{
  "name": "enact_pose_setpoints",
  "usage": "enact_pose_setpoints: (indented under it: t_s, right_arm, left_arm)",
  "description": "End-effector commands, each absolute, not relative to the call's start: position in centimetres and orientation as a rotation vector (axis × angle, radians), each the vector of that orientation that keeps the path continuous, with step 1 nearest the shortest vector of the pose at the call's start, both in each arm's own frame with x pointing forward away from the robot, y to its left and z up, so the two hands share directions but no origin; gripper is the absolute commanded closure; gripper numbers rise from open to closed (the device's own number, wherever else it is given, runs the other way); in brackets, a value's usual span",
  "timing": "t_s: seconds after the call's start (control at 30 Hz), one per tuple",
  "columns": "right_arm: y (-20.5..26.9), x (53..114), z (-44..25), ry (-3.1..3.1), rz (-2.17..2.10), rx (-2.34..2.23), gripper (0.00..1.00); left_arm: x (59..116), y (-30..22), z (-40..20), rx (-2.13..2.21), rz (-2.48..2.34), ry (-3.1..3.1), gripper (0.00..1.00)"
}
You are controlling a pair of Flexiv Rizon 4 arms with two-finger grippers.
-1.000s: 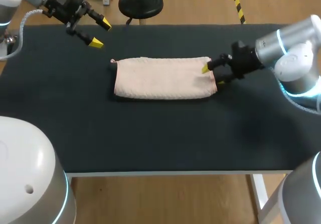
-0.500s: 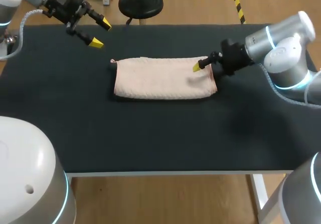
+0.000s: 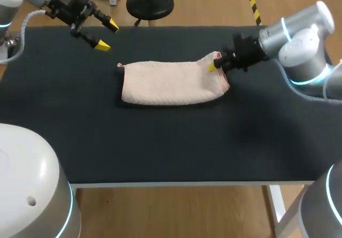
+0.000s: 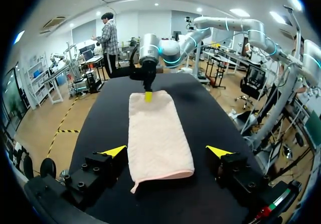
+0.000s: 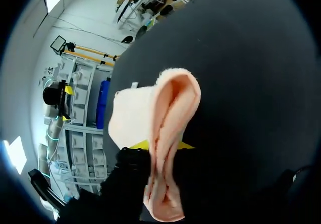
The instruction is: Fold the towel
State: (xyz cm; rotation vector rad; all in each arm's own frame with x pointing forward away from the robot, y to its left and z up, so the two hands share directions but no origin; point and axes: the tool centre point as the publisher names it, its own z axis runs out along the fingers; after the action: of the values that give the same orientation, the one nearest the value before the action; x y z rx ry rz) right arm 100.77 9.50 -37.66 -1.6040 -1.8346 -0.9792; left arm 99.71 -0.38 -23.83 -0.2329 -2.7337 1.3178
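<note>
A peach towel (image 3: 171,82), folded into a long strip, lies on the black table (image 3: 160,147). My right gripper (image 3: 214,65) is shut on the strip's right end, which stands raised a little off the table. In the right wrist view the towel edge (image 5: 170,108) is pinched in a fold between the yellow tips of the right gripper (image 5: 163,144). My left gripper (image 3: 107,35) hangs open above the table's far left corner, apart from the towel. From the left wrist the towel (image 4: 158,133) stretches ahead of the open left gripper (image 4: 167,152), with my right gripper (image 4: 148,96) at its far end.
The towel lies in the far half of the table. Bare black tabletop stretches from it to the front edge (image 3: 171,183) and out to both sides.
My right gripper slid over the towel's right end, shut on it and lifted that end slightly toward the far side. The left arm has not moved.
</note>
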Motion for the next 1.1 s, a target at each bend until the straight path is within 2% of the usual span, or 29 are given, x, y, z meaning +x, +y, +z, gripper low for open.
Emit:
enact_pose_setpoints:
  t_s: [0.03, 0.3, 0.63, 0.8, 1.0, 1.03, 1.07, 1.1]
  right_arm:
    - [11.6, 102.6, -35.0, -1.886, -0.965, -1.556, 1.00]
    - [19.7, 104.6, -32.4, -1.995, -0.968, -1.388, 1.00]
    - [29.8, 103.1, -34.7, -2.051, -0.812, -1.218, 1.00]
    - [33.6, 101.2, -35.1, -2.076, -0.751, -1.120, 1.00]
    - [35.8, 99.2, -36.0, -2.109, -0.698, -1.069, 1.00]
    - [35.9, 99.2, -36.1, -2.119, -0.694, -1.079, 0.72]
    - [36.0, 99.2, -36.2, -2.100, -0.699, -1.085, 0.00]
    - [36.1, 99.2, -36.2, -2.114, -0.705, -1.078, 0.00]
  left_arm:
    - [99.8, -0.3, -23.9, -0.235, 1.321, -2.732, 0.00]
    - [99.8, -0.3, -23.9, -0.235, 1.321, -2.732, 0.00]
    - [99.8, -0.3, -23.9, -0.235, 1.321, -2.732, 0.00]
    - [99.8, -0.3, -23.9, -0.235, 1.321, -2.732, 0.00]
    - [99.8, -0.3, -23.9, -0.235, 1.321, -2.732, 0.00]
    - [99.8, -0.3, -23.9, -0.235, 1.321, -2.732, 0.00]
    - [99.8, -0.3, -23.9, -0.235, 1.321, -2.732, 0.00]
    - [99.8, -0.3, -23.9, -0.235, 1.321, -2.732, 0.00]
